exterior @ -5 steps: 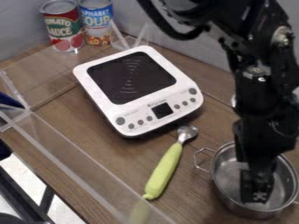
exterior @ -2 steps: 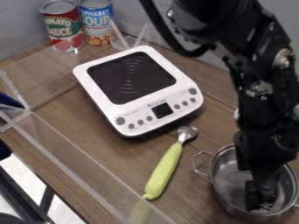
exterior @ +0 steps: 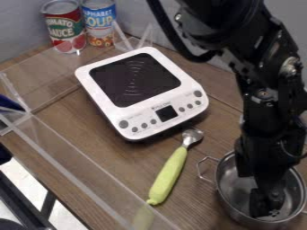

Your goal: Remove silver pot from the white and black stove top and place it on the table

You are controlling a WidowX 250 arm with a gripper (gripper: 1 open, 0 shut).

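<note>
The silver pot (exterior: pixel 232 190) stands on the brown table (exterior: pixel 72 135) at the lower right, off the stove top. The white and black stove top (exterior: pixel 138 83) lies in the middle with nothing on its glass. My gripper (exterior: pixel 267 203) points steeply down into the pot, open, with its dark fingers low inside near the pot's right wall. The arm hides much of the pot's right side, and I cannot tell whether the fingers touch the pot.
A metal scoop with a yellow-green handle (exterior: pixel 174 171) lies between the stove top and the pot. Two cans (exterior: pixel 63 25) (exterior: pixel 100 20) stand at the back left corner. Clear acrylic walls (exterior: pixel 24 101) run along the table's edges.
The wrist has rolled a little above the pot. The pot has shifted slightly toward the front, the scoop and the stove top have stayed where they were, and the fingers stay open.
</note>
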